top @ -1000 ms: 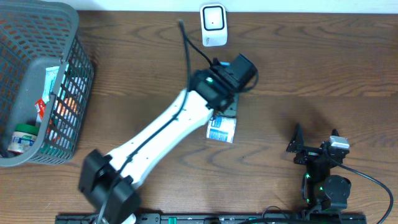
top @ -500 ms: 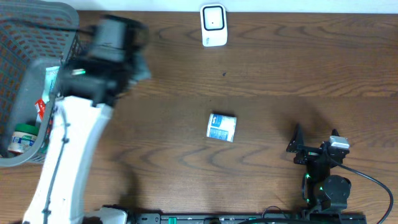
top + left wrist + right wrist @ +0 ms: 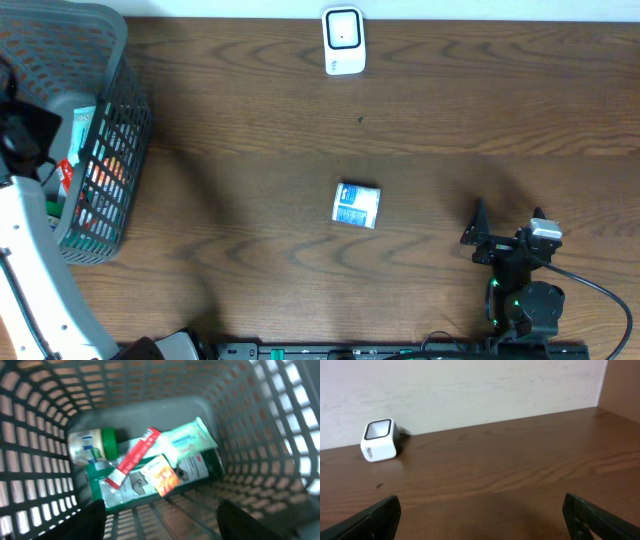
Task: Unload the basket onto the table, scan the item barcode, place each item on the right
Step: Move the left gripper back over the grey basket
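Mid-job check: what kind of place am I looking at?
Likely a mock checkout bench: a white scanner at the back of a wooden table, a grey basket of packaged goods, one small box lying out.

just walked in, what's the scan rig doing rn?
The left hand hangs open and empty over the grey basket, looking down on a green-lidded jar, a red tube and some packets. A blue-and-white box lies alone mid-table, in front of the white scanner at the back edge. The right hand sits open and empty at the near right. Nothing is at the scanner right now.
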You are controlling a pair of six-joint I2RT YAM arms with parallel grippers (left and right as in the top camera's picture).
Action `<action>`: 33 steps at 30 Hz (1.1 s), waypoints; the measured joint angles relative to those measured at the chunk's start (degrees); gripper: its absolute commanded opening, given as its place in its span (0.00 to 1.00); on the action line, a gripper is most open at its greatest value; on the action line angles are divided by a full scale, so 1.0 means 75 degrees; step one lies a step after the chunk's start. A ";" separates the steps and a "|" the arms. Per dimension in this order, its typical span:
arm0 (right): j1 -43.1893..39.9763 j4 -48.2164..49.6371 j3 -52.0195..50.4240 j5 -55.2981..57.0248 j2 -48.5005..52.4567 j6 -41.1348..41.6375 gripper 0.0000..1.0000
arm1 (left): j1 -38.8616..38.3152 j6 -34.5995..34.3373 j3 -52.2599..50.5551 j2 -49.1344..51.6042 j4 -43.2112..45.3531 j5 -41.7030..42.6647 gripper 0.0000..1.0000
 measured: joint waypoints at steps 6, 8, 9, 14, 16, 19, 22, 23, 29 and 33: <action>0.0000 0.0000 0.0000 0.0000 0.0000 0.0000 0.99 | 0.0280 -0.0140 0.0000 0.0000 0.0000 0.0070 0.74; 0.0000 0.0000 0.0000 0.0000 0.0000 0.0000 0.99 | 0.0277 -0.0195 0.0000 0.0000 0.0000 0.0119 0.74; 0.0000 0.0000 0.0000 0.0000 0.0000 0.0000 0.99 | 0.0274 -0.0216 0.0000 0.0000 0.0000 0.0146 0.74; 0.0000 0.0000 0.0000 0.0000 0.0000 0.0000 0.99 | 0.0198 -0.0391 0.0000 0.0000 0.0000 0.0198 0.75; 0.0000 0.0000 0.0000 0.0000 0.0000 0.0000 0.99 | 0.0189 -0.0434 0.0000 0.0000 0.0000 0.0204 0.75; 0.0000 0.0000 0.0000 0.0000 0.0000 0.0000 0.99 | 0.0187 -0.0452 0.0000 0.0032 0.0000 0.0201 0.75; 0.0000 0.0000 0.0000 0.0000 0.0000 0.0000 0.99 | 0.0187 -0.0463 0.0000 0.0140 0.0000 0.0201 0.75; 0.0000 0.0000 0.0000 0.0000 0.0000 0.0000 0.99 | 0.0187 -0.0463 0.0000 0.0195 0.0000 0.0201 0.75; 0.0000 0.0000 0.0000 0.0000 0.0000 0.0000 0.99 | 0.0187 -0.0463 0.0000 0.0592 0.0000 0.0201 0.75; 0.0000 0.0000 0.0000 0.0000 0.0000 0.0000 0.99 | 0.0187 -0.0463 0.0000 0.0790 0.0006 0.0204 0.75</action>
